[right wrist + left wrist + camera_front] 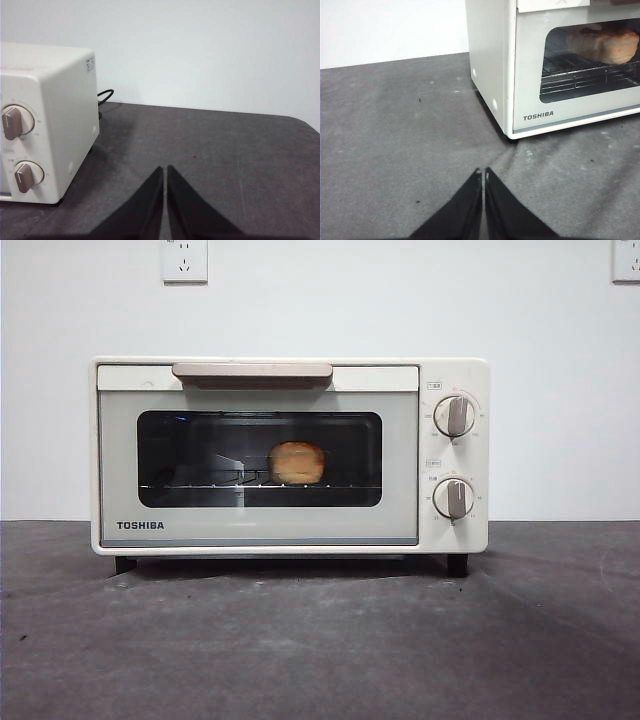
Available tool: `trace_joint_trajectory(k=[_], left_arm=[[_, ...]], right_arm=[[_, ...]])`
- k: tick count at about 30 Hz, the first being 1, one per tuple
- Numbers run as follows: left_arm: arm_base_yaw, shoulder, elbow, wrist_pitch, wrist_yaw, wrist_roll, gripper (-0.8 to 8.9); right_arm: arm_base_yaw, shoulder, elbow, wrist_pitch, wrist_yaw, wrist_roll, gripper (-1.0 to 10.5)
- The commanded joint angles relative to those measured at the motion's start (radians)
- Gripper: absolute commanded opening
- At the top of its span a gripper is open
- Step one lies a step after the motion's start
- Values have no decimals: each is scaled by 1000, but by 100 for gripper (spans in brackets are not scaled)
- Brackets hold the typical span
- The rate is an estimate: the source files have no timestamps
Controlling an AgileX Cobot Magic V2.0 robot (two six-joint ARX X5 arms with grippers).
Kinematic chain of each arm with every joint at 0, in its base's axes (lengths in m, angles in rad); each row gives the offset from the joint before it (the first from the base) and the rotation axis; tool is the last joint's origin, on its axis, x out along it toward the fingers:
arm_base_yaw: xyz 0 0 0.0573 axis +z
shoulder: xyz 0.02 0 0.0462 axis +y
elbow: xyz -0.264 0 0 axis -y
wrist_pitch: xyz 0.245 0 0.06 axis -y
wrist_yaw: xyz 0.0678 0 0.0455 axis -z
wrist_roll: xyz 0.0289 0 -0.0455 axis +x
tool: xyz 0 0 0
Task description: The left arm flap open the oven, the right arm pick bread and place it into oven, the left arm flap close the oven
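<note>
Both arms are waiting low over the gray surface [320, 640], out of the front view altogether. The left claw [483, 172] is hovering just above the surface, its two black jaws pressed nearly together and gripping nothing; the oven's near corner is sitting ahead of it at about 1 o'clock. The right claw [165, 170] is hanging the same way, clenched and empty, with the oven's knob side off at about 10 o'clock and a black cord [105, 95] trailing behind the oven.

The oven [290, 455] is standing square on the surface, its door shut upright and its bar handle [252, 371] lying level along the top edge at 12 o'clock. Two knobs [455, 416] are stacked on its right panel.

The bread [297, 463] is sitting inside on the wire rack [200, 485], just right of the window's centre. Seen through the left wrist camera, its long axis is running from the door toward the oven's back.
</note>
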Motion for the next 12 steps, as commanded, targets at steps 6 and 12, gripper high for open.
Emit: trace_joint_trajectory(k=[6,12], left_arm=[[2,-2,-18,-8,-4,2,16],[2,-2,-18,-8,-4,2,16]], right_arm=[[0,-60,-74,21,0,11,7],[0,-70,-95,9,0,30,7]])
